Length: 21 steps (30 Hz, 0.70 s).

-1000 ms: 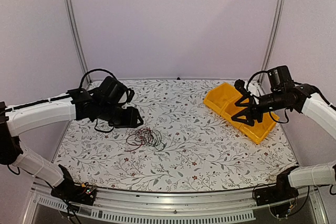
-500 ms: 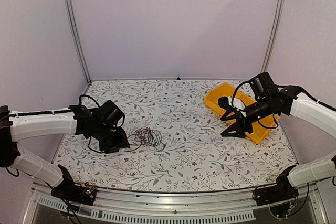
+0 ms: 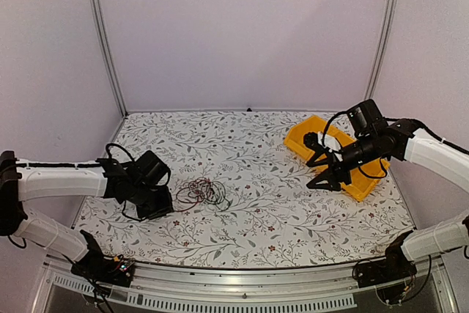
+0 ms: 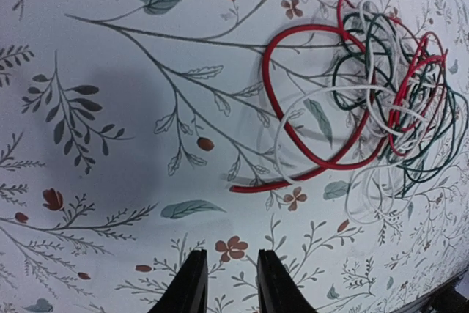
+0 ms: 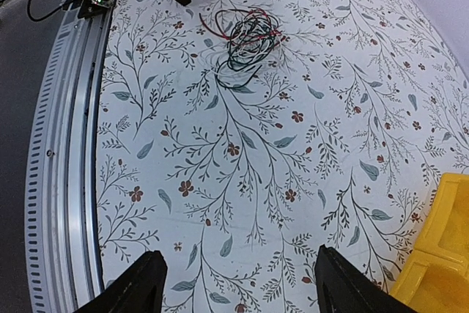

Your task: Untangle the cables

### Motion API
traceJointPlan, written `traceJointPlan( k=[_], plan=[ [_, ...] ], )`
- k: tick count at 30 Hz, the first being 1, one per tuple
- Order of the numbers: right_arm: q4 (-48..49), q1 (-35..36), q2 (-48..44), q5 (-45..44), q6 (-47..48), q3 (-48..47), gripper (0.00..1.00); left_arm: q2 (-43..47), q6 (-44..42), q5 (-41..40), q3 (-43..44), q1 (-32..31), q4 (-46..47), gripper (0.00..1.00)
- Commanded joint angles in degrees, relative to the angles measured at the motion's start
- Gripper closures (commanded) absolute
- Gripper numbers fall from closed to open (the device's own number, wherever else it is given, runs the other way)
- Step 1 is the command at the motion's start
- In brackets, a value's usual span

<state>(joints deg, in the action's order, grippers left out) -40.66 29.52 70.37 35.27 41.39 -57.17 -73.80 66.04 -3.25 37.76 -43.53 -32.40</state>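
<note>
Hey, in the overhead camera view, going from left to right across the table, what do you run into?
left gripper → cables → yellow bin

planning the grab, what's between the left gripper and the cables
Nothing but bare floral table cover lies between the left gripper and the cables; the left wrist view shows it.

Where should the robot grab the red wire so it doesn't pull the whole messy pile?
Probably the red wire's big outer loop, on the side of the clump nearest the left gripper. There it bows out alone, clear of the rest. Come straight down, fingers astride it, since it lies flat on the table.
</note>
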Motion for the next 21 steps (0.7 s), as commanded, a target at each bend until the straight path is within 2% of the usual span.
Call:
traceJointPlan(
  k=[1,7,12,15,18,21],
  plan=[
    [0.8,0.4,0.5,0.3,-1.1,-1.5,0.26,-3.9,-0.5,-0.4,-0.2,1.2,7.0,0.78],
    [0.8,0.4,0.4,-0.2,-1.2,-1.2,0.26,-9.2,0.5,1.2,-1.0,3.1,12.1,0.75],
    [0.9,0.4,0.4,-0.6,-1.2,-0.7,0.26,-12.3,0.0,1.3,-0.1,3.5,14.2,0.79],
    [1.4,0.4,0.1,-1.0,-1.3,0.0,0.26,-13.8,-0.4,1.5,0.4,3.6,14.9,0.86],
    [1.6,0.4,0.0,-1.2,-1.4,0.3,0.26,-14.8,-1.1,2.0,1.1,3.7,14.6,1.0],
    [1.6,0.4,0.3,-1.2,-1.3,-0.3,0.26,-13.8,-3.4,0.7,3.8,3.5,10.3,1.0]
  ],
)
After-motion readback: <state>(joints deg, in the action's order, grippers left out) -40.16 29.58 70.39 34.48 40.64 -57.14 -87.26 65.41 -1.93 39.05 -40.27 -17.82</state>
